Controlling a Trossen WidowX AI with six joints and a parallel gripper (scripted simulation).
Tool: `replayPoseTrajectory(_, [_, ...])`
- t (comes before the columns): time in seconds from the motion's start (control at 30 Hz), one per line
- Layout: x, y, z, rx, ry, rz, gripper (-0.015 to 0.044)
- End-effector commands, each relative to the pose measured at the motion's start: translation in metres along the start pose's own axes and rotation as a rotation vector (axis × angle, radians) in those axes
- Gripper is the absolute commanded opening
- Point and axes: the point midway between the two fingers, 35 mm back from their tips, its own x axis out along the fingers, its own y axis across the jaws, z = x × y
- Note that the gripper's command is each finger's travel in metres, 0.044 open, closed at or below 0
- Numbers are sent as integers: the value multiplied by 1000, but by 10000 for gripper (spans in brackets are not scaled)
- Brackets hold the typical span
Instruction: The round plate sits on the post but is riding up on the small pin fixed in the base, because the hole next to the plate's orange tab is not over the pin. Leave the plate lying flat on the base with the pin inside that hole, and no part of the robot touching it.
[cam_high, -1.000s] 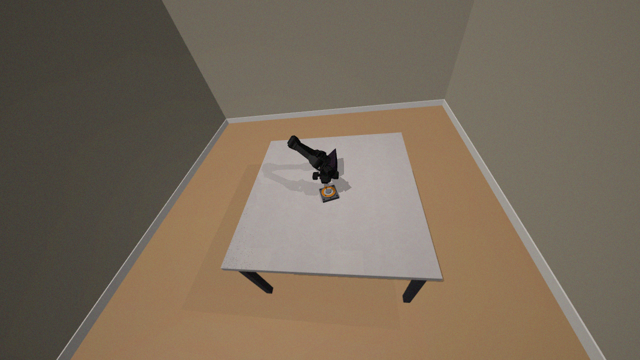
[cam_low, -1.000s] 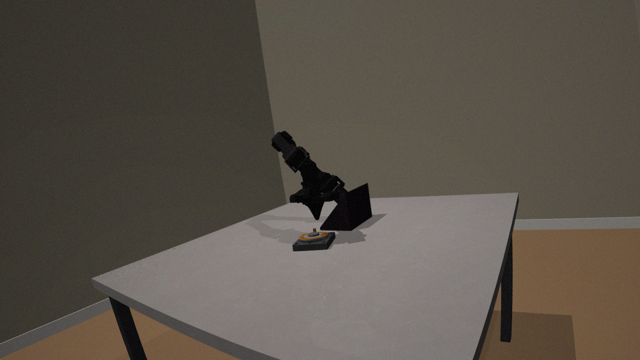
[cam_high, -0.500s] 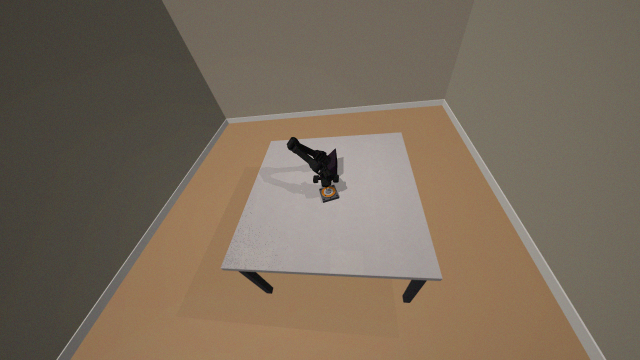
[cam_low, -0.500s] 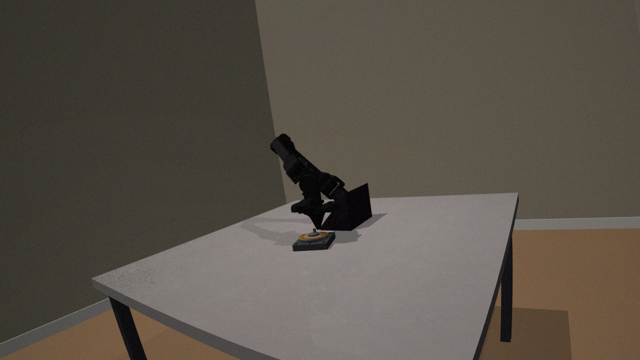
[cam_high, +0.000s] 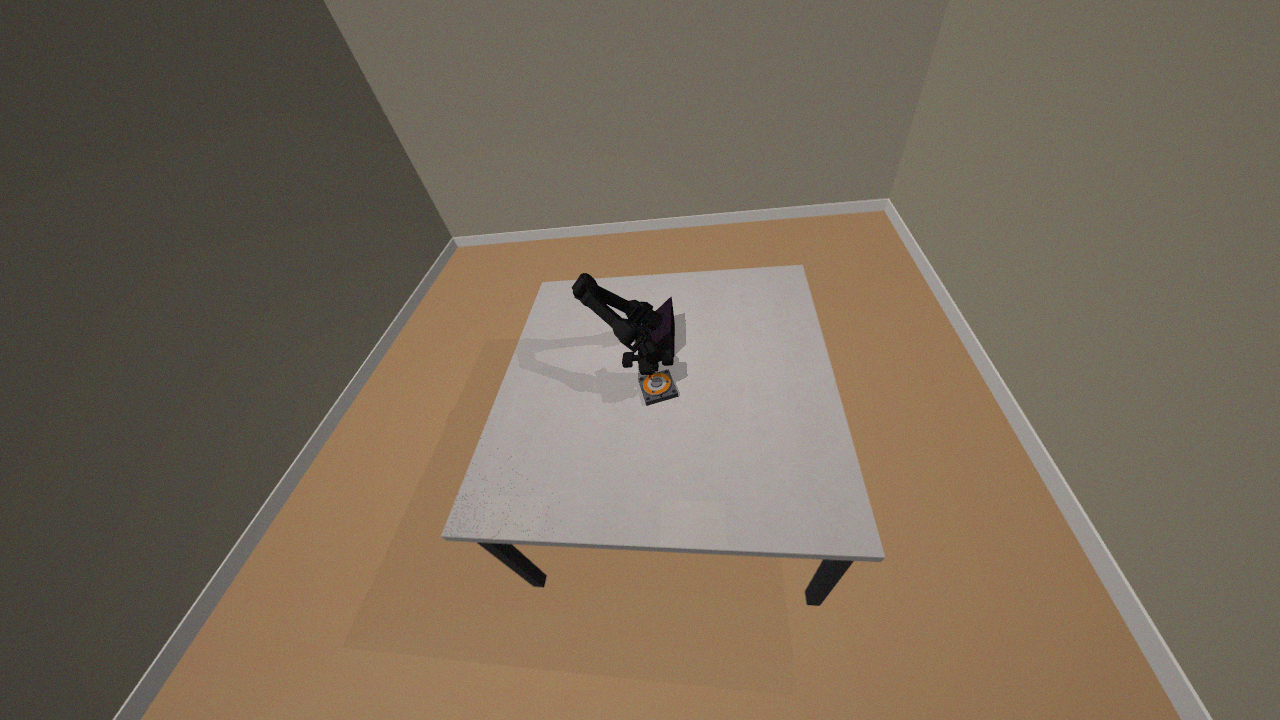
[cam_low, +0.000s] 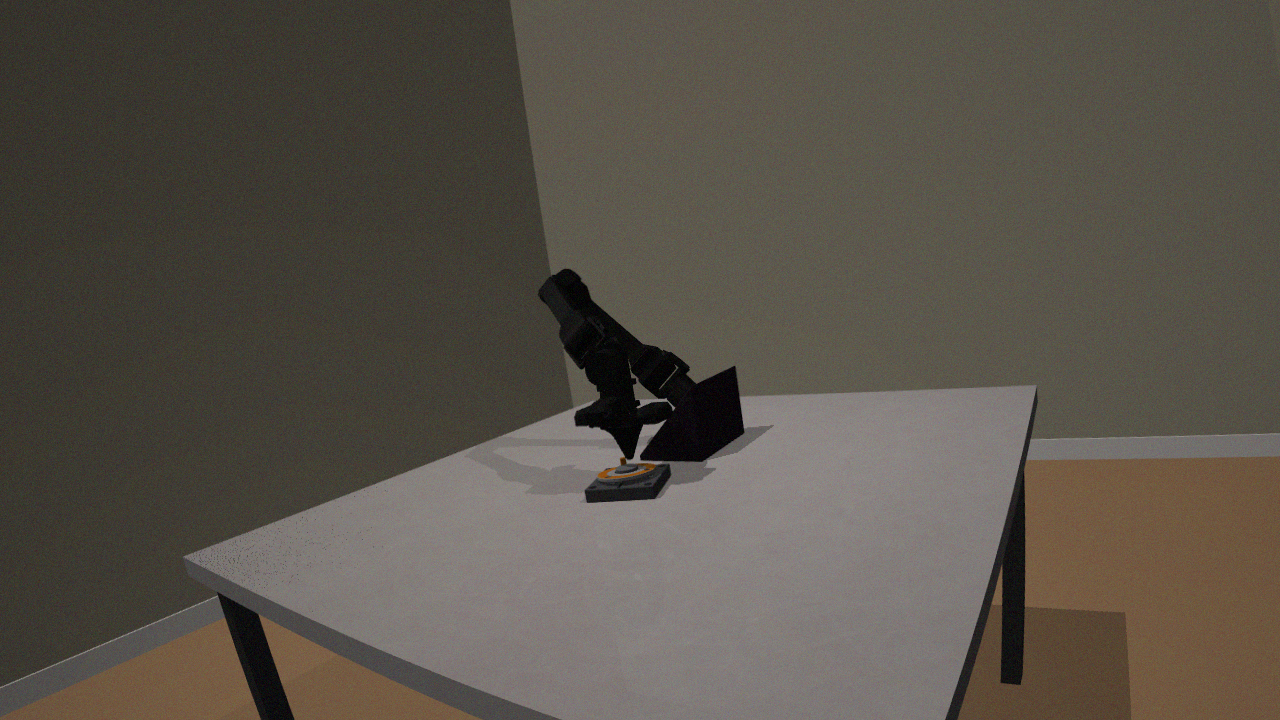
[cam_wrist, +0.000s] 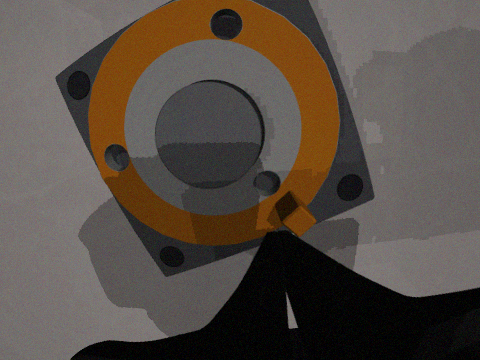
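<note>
The round plate (cam_high: 646, 387) (cam_low: 605, 475) (cam_wrist: 320, 100), with its orange ring, sits around the grey post (cam_wrist: 210, 115) on the dark square base (cam_high: 662, 400) (cam_low: 623, 495) (cam_wrist: 351, 162). In the exterior view the plate's near edge looks raised off the base. The orange tab (cam_low: 622, 461) (cam_wrist: 300, 220) stands on the rim towards the arm. The hole (cam_wrist: 266, 183) beside the tab looks grey inside; I cannot make out the pin in it. My gripper (cam_low: 630, 457) (cam_wrist: 276, 240) is shut and empty, its tips right beside the tab; whether they touch is unclear.
The arm's dark wedge-shaped mount (cam_high: 665, 333) (cam_low: 707, 419) stands on the table (cam_high: 716, 474) (cam_low: 805, 537) behind the base. The arm arches up to the left of it. Shadows of the arm fall across the plate and the table.
</note>
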Motion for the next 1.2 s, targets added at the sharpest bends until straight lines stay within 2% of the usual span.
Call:
replayPoseTrajectory(0.0, [2,-8,4,10,-3,-20,0])
replayPoseTrajectory(1.17, [1,-26,33,11,-4,-21,0])
